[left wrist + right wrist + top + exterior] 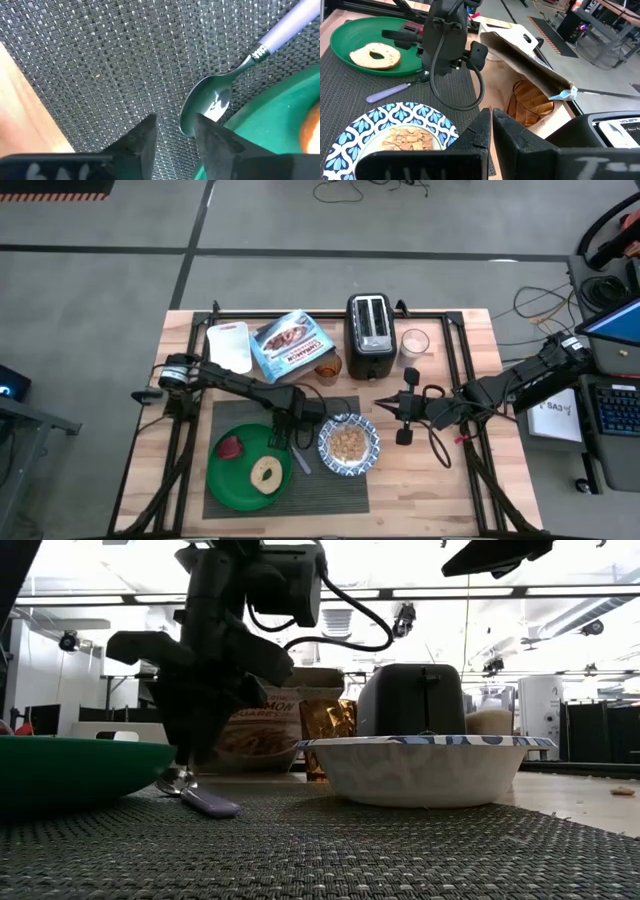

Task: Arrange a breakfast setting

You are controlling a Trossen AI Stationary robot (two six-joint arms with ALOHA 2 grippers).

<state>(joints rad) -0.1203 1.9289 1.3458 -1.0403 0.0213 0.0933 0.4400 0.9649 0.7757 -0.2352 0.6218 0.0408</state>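
Observation:
A dark grey ribbed placemat (330, 485) lies at the near middle of the table. On it stands a green plate (232, 475) with a bagel (266, 473) and a red fruit (230, 447). Right of the plate is a blue-and-white bowl (349, 445) of cereal. A spoon with a lilac handle (300, 461) lies on the mat between plate and bowl, its metal bowl (207, 102) at the plate's rim. My left gripper (175, 127) points down over the spoon's bowl end, its fingers a little apart. My right gripper (491, 125) is shut and empty, right of the cereal bowl (385, 406). My left gripper comes from above, fingers pointing down, at the tip of the spoon's bowl (187, 125). One finger (212, 137) stands right at the bowl's edge; whether it touches, I cannot tell. The spoon's handle (212, 803) lies on the mat.
At the far side stand a black toaster (369, 335), a tipped cereal box (292, 345), a white tray (230, 346), an amber glass (328, 369) and a clear cup (414, 342). Bare wood lies right of the mat.

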